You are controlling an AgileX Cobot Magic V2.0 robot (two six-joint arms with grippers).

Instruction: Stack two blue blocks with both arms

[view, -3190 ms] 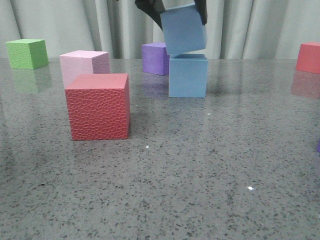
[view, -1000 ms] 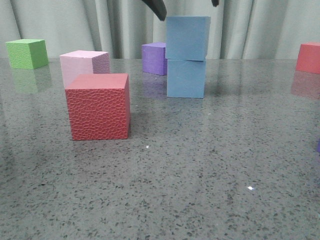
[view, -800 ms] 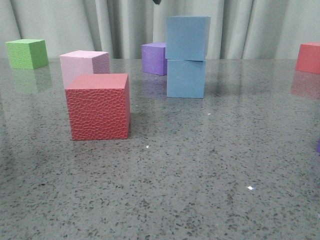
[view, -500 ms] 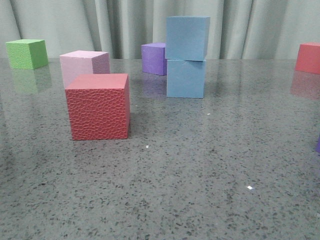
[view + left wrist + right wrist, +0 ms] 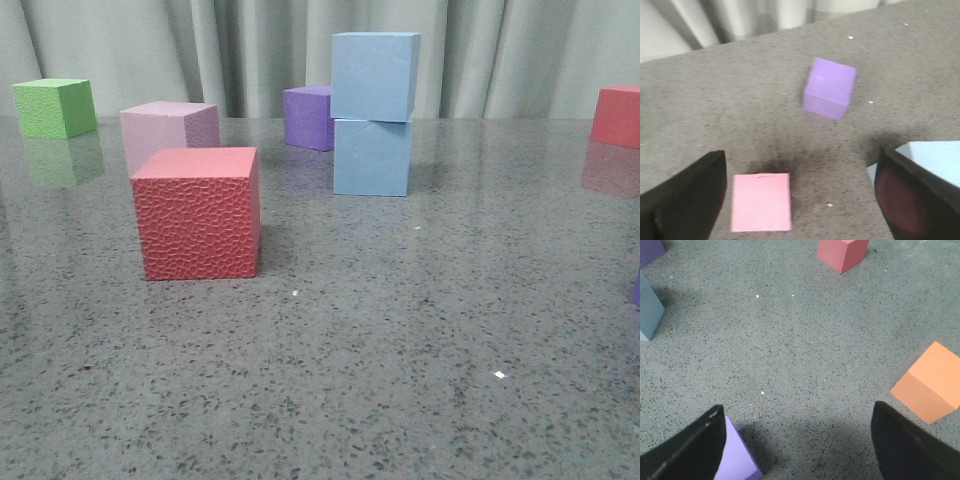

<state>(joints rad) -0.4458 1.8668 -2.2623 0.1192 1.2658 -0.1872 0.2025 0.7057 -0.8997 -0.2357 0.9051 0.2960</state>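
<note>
Two pale blue blocks stand stacked at the back middle of the table: the upper blue block [image 5: 373,76] rests on the lower blue block [image 5: 371,157], twisted slightly against it. Neither gripper shows in the front view. My left gripper [image 5: 800,200] hangs open high over the table, nothing between its fingers; a corner of a blue block [image 5: 940,160] shows beside one of its fingers. My right gripper [image 5: 797,447] is open and empty above bare table, with a blue block [image 5: 647,310] at that view's edge, far from it.
A red textured cube [image 5: 197,212] stands near the front left, with a pale pink cube [image 5: 165,128] behind it. Green cube [image 5: 55,107] far left, purple cube [image 5: 310,117] behind the stack, red cube [image 5: 617,115] far right. An orange cube [image 5: 930,382] and a purple cube [image 5: 737,460] lie near my right gripper.
The gripper that held the upper blue block tilted above the lower one has let it go and risen out of the front view. The block now rests level on the lower one.
</note>
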